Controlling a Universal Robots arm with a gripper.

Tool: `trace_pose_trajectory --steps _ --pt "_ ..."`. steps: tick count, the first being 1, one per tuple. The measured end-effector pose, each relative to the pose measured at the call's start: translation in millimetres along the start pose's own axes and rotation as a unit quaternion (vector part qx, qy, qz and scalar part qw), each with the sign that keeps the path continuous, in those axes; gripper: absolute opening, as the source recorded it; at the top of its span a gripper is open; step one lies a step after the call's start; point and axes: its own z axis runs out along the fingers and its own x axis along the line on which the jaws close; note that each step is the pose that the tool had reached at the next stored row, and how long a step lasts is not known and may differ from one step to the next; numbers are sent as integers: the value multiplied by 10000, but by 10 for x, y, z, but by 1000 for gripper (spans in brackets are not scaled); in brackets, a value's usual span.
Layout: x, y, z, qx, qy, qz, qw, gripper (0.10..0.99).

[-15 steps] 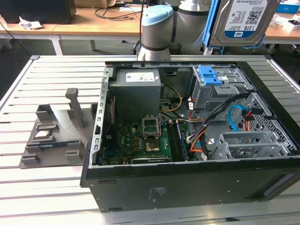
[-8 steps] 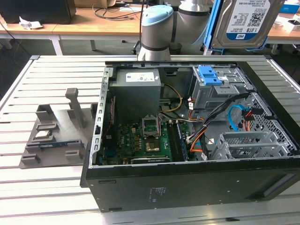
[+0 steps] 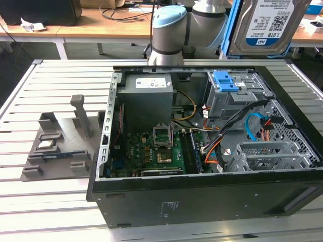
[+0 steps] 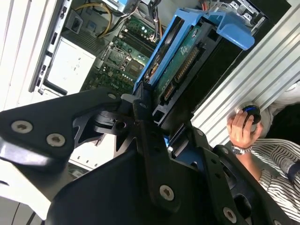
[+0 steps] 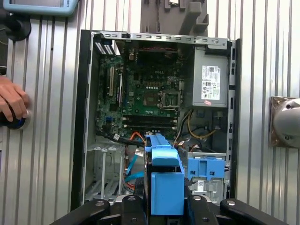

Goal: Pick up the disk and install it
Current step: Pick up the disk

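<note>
The gripper (image 4: 157,124) clamped the disk (image 4: 185,56) by 1 end, upright above the open computer case (image 3: 202,201), likely for slotting in.

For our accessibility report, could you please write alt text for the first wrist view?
The jaws hold the blue-framed disk over an open computer case lying on a slatted metal table; a person's hand rests on a dark knob on the table.

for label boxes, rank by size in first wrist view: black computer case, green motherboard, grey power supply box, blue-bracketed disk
open black computer case
green motherboard
grey metal power supply box and blue-bracketed disk: alike, disk nearer camera, unranked
</note>
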Motion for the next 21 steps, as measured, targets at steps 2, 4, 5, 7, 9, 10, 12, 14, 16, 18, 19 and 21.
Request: trace_pose_trajectory --steps 2,4,5,7,9,10,12,14,16,18,19,21 --pt "19 1 1 0 3 0 10000 369" --pt "37 2 1 0 6 0 10000 369" --pt "46 2 1 0 8 0 10000 369" --pt "286 13 2 -2 50 2 10000 369" --pt "409 16 20 3 -72 315 9995 369" --pt "410 15 25 3 -74 315 9995 369" --pt "411 14 37 3 -73 315 9995 369" --pt "412 12 81 3 -73 315 9995 369" --pt "413 10 111 3 -72 315 9995 369" --pt "414 9 136 3 -74 315 9995 369" --pt "414 8 147 3 -72 316 9995 369" --pt "414 7 173 3 -73 316 9995 369"
